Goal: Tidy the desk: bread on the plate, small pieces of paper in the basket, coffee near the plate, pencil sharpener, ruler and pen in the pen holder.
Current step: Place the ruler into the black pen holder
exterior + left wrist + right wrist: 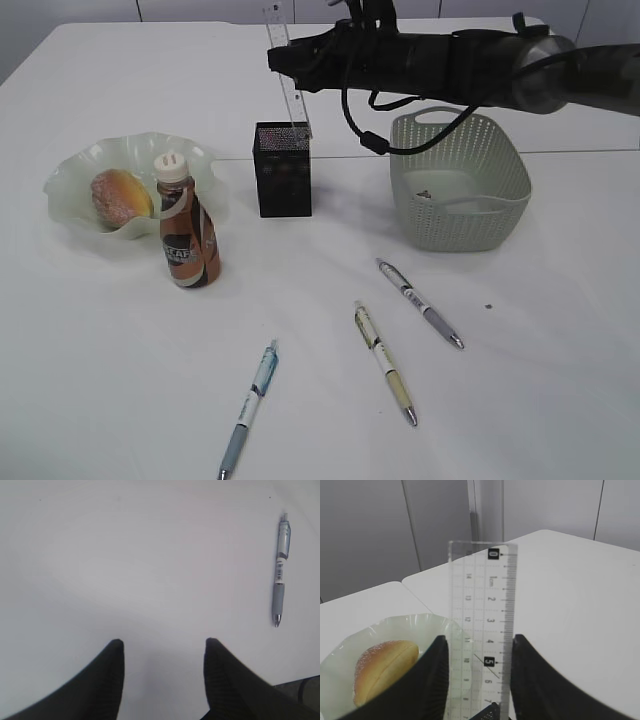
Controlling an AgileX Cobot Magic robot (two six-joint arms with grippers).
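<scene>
The right tool (477,680) grips the clear plastic ruler (290,90) upright, its lower end at the right rim of the black mesh pen holder (283,168), not yet inside; getting it in should come next. The left tool (162,680) hangs open, empty.

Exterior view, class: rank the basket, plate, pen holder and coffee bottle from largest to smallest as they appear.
1. plate and basket: similar apparent size; the plate spreads slightly wider, the basket looks bulkier, so no firm order.
2. pen holder and coffee bottle: also close; the bottle stands nearer the camera, so unsure.
</scene>
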